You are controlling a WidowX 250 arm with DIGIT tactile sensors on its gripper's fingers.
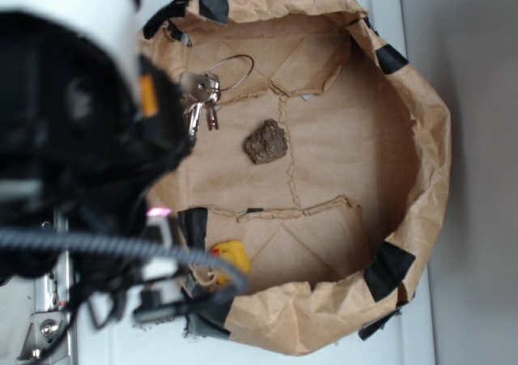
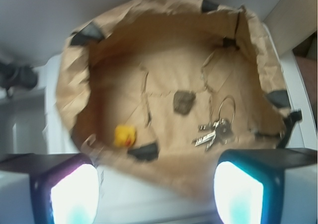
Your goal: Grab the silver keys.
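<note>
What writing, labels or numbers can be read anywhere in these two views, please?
None: no readable text shows in either view.
The brown paper tray, its black tape patches, the silver keys, rock and yellow duck show no lettering; any key stamps are too small and blurred to tell.

Soft, even daylight | faint shadows inside paper bag | wrist view blurred, edges warped | arm out of focus nearby
</note>
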